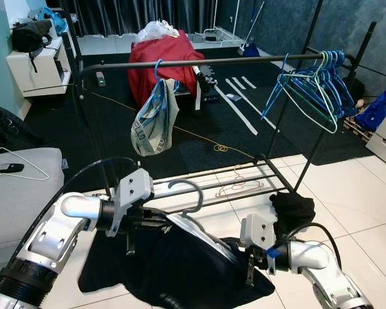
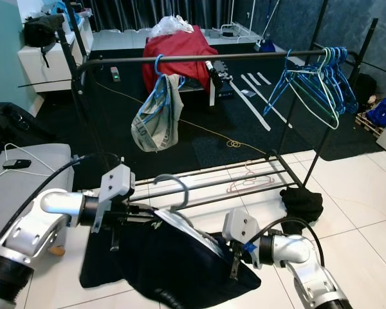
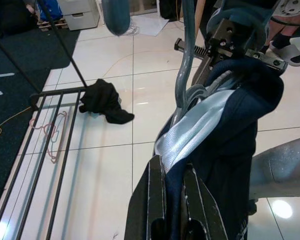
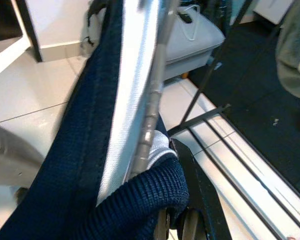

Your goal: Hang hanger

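A lived-in home is showing here, likely a bedroom or laundry corner. A black clothes rack (image 1: 199, 62) is standing where white floor tiles (image 1: 347, 199) are meeting dark carpet (image 1: 199, 138), with blue hangers (image 1: 318, 87) bunching at one end. Dark curtains (image 1: 148, 13) are hanging behind, and a white shelf unit (image 1: 35, 67) is holding a bag.

One dark navy garment (image 1: 180, 264), one grey hanger (image 1: 188, 193), one clothes rack (image 1: 199, 62), two hands.
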Controlling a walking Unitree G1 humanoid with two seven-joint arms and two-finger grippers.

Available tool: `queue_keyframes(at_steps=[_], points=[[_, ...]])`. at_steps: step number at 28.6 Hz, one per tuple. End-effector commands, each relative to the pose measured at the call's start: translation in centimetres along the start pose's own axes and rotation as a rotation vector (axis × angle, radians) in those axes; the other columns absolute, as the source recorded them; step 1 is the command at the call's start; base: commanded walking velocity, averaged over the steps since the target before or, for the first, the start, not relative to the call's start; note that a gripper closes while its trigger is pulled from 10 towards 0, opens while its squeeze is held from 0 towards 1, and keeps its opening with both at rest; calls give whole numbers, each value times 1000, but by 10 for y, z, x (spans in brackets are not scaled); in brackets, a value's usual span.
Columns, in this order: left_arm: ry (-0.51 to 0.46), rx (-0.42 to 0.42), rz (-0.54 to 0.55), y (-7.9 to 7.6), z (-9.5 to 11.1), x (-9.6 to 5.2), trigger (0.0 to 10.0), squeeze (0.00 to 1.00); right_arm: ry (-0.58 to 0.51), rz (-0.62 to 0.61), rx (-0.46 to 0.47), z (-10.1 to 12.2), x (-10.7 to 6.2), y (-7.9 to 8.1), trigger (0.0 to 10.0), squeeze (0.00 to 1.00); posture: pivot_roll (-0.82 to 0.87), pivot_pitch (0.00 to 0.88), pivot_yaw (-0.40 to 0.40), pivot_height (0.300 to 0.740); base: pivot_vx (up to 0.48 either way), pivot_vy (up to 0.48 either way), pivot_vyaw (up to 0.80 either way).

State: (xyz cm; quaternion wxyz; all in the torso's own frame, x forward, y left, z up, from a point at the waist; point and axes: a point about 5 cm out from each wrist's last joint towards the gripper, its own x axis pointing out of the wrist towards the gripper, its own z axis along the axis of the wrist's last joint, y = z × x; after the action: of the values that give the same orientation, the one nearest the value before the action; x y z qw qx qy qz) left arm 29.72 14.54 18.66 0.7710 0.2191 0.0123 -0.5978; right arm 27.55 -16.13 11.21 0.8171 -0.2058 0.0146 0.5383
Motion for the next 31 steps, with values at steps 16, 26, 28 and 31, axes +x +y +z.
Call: queue_keyframes(at_steps=[16, 26, 28, 31], points=[[63, 36, 297, 32, -6, -25, 0, 0, -37, -628, 162, -30, -44, -24, 10000, 1000, -107, 86, -20, 740, 0, 0, 0], [50, 23, 446, 47, -6, -53, 0, 0, 93, -1099, 395, -80, -110, -9, 10000, 0, -111, 85, -19, 740, 0, 0, 0], [50, 23, 446, 47, -6, -53, 0, 0, 93, -1099, 395, -80, -110, -9, 10000, 0, -111, 85, -19, 740, 0, 0, 0], [57, 34, 457, 47, -6, -55, 0, 0, 130, -1099, 424, -86, -112, -5, 10000, 0, -110, 85, -21, 740, 0, 0, 0]])
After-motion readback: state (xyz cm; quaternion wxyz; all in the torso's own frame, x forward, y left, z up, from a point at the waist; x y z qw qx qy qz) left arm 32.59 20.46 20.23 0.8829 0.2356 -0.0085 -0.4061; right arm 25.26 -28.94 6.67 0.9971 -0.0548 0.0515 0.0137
